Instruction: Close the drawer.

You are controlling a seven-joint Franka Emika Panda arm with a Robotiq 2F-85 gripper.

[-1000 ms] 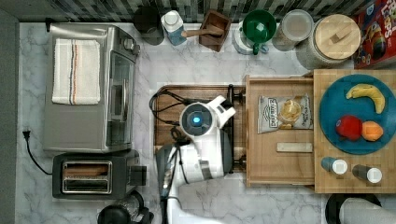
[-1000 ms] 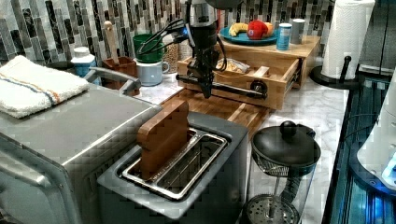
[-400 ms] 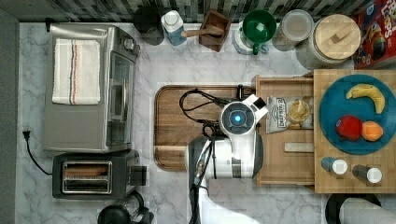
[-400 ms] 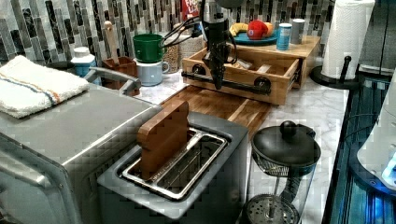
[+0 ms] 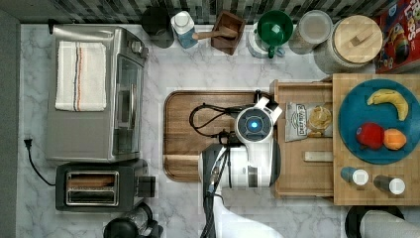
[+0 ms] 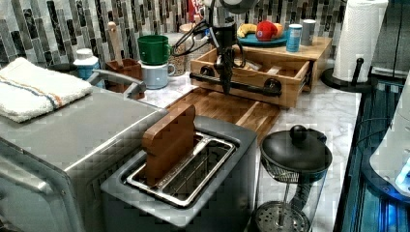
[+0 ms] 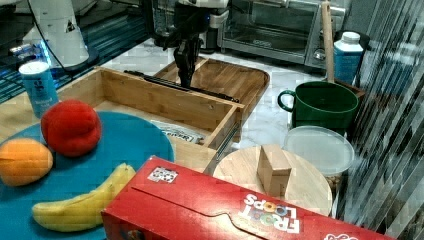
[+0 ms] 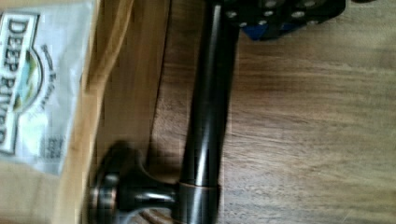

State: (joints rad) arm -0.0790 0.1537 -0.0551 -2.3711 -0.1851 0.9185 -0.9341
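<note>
Text: "DEEP RIVER" | on: snack bag (image 8: 32,84) in the drawer (image 5: 302,173), just past the bar handle (image 8: 205,102) from the gripper (image 6: 226,79) || Text: "FROOT LOOPS" | on: red cereal box (image 7: 240,210), well apart from the gripper, beyond the drawer

Arm (image 5: 247,163) extended, wrist vertical — gripper (image 6: 226,84) pointing straight down, fingers (image 7: 187,75) low.

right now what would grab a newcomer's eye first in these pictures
The arm's tool hangs at the dark handle bar of the open drawer, which holds a chip bag. On the slab above the drawer sits a blue plate with bright fruit.
</note>
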